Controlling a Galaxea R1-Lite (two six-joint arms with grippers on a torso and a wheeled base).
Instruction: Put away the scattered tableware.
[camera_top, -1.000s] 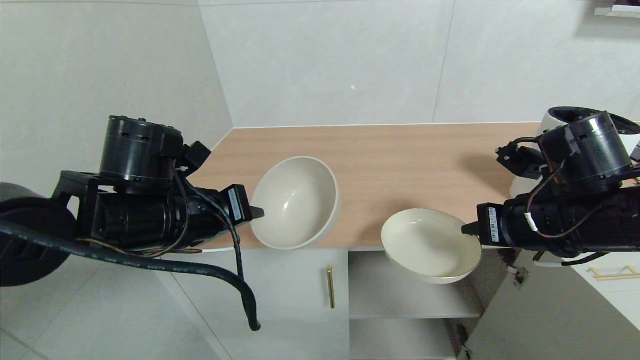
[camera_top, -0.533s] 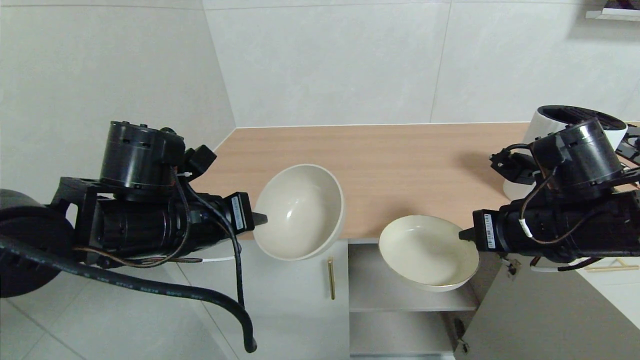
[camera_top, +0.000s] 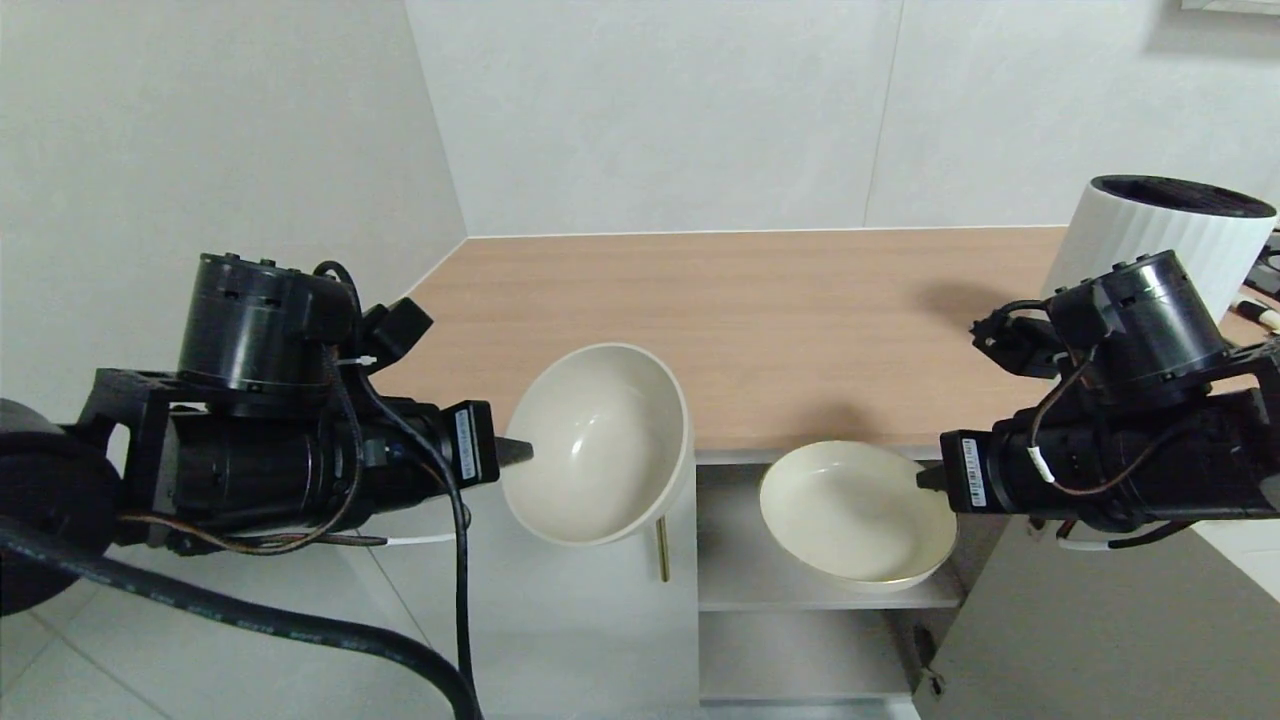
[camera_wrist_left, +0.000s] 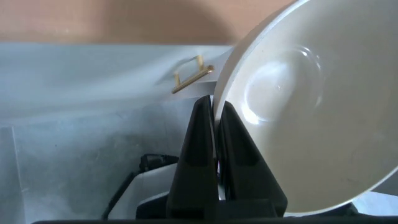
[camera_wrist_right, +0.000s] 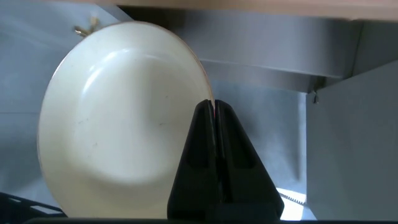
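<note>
**A:** Which step is in hand?

**B:** The carry to the cupboard, I'd judge. The left gripper (camera_top: 517, 452) is clamped on the rim of the deep bowl (camera_top: 595, 445), which hangs tilted before the closed door (camera_top: 560, 620). The right gripper (camera_top: 924, 478) pinches the rim of the shallow bowl (camera_top: 855, 515), held in the air at the open compartment, just above its upper shelf (camera_top: 730, 592). I can't tell whether it has passed the shelf's front edge.

**A:** And next?

**B:** Probably easing the shallow bowl in under the countertop (camera_top: 750, 320), levelling it, then setting it down before letting go.

**A:** How will they handle?

**B:** Both look like glazed cream ceramic, round, smooth and glossy. A thin rim could slip in a pinch. The countertop is matt wood grain, and the shelf is flat pale grey
</note>
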